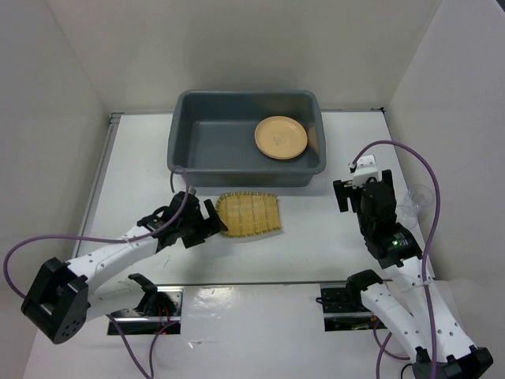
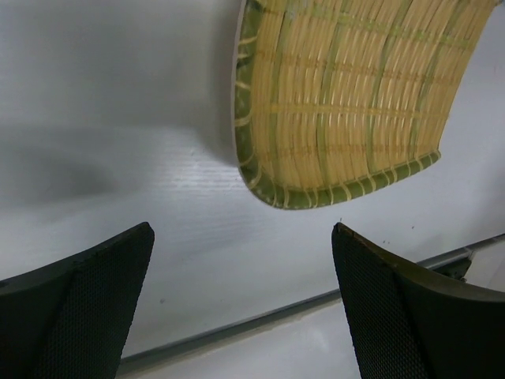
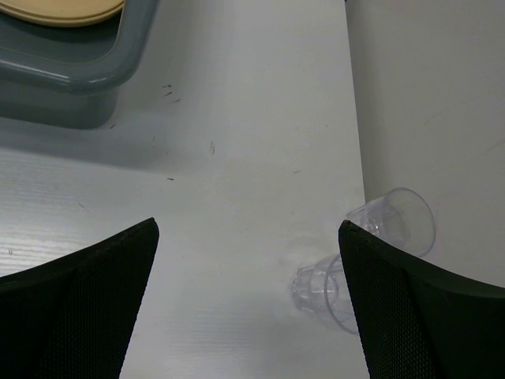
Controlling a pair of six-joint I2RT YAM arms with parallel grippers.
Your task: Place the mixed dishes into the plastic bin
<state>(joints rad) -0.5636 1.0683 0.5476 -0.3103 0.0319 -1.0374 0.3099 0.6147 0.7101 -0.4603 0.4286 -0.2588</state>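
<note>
The dark grey plastic bin [image 1: 221,142] stands at the back middle of the table, with a yellow-orange plate [image 1: 281,137] lying in its right half. In front of the bin lies the tan woven tray [image 1: 248,215]. My left gripper [image 1: 217,219] is open just left of the tray's edge, touching nothing; in the left wrist view the tray [image 2: 347,103] lies beyond the open left gripper [image 2: 243,237]. My right gripper [image 3: 248,229] is open over bare table. A clear cup [image 3: 319,284] stands upright by its right finger, and a second clear cup [image 3: 398,219] stands against the wall.
White walls close in the table on the left, back and right. The bin's near right corner [image 3: 71,79] shows at the top left of the right wrist view. A seam in the table [image 2: 260,316] runs under the left gripper.
</note>
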